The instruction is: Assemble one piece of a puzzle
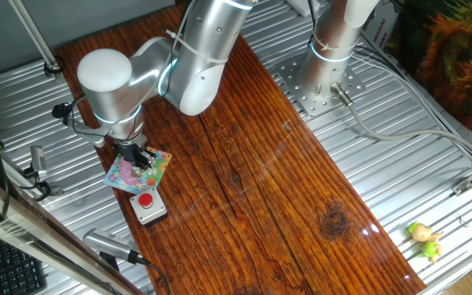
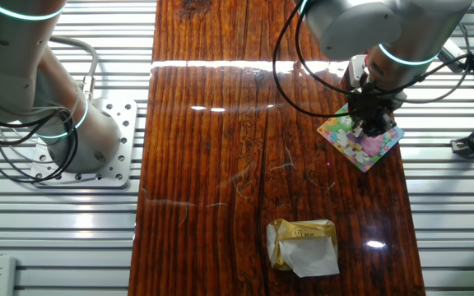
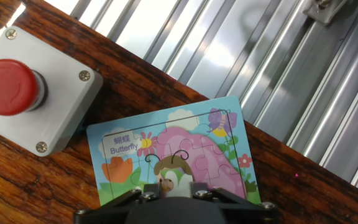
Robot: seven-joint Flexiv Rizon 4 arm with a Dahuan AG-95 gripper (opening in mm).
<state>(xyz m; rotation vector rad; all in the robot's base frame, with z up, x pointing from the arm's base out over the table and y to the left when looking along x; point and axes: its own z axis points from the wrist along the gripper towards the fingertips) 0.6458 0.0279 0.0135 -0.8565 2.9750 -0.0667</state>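
Observation:
The puzzle (image 3: pixel 204 143) is a small square board with a pastel butterfly picture, lying on the wooden table near its edge. It also shows in one fixed view (image 1: pixel 161 169) and in the other fixed view (image 2: pixel 383 145). My gripper (image 3: pixel 174 190) points down onto the board's near part, its fingers close together on either side of a puzzle piece (image 3: pixel 174 180) with the butterfly's white body. The piece sits level with the picture. In the fixed views the gripper (image 1: pixel 142 157) (image 2: pixel 367 123) is right over the board and hides part of it.
A grey box with a red button (image 3: pixel 27 87) stands right beside the puzzle (image 1: pixel 147 205). A yellow-and-white block (image 2: pixel 303 245) lies farther along the wood. A second arm's base (image 2: pixel 81 148) is bolted to the ribbed metal. A small toy (image 1: pixel 424 238) lies at the corner.

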